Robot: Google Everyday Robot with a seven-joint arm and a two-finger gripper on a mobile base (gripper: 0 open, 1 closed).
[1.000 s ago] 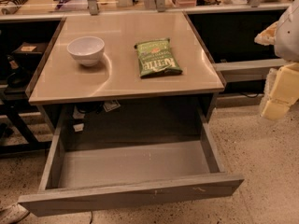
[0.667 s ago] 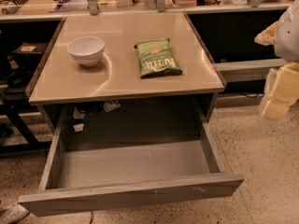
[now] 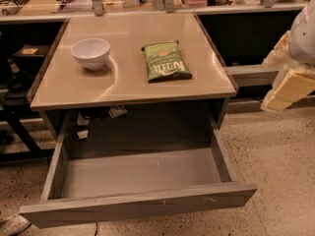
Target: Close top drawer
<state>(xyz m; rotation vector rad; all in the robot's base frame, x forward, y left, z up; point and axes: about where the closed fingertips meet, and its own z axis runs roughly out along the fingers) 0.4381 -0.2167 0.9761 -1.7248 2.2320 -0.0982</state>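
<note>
top drawer open, out below tabletop | bowl, chip bag on tabletop | gripper right of tabletop, grip: cannot tell

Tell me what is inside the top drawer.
The top drawer shows a few white scraps and something black at its back left; its back part lies hidden under the tabletop. The hand hangs at the right edge, away from it.

You've got a white bowl and a green chip bag sitting apart on the beige tabletop.
</note>
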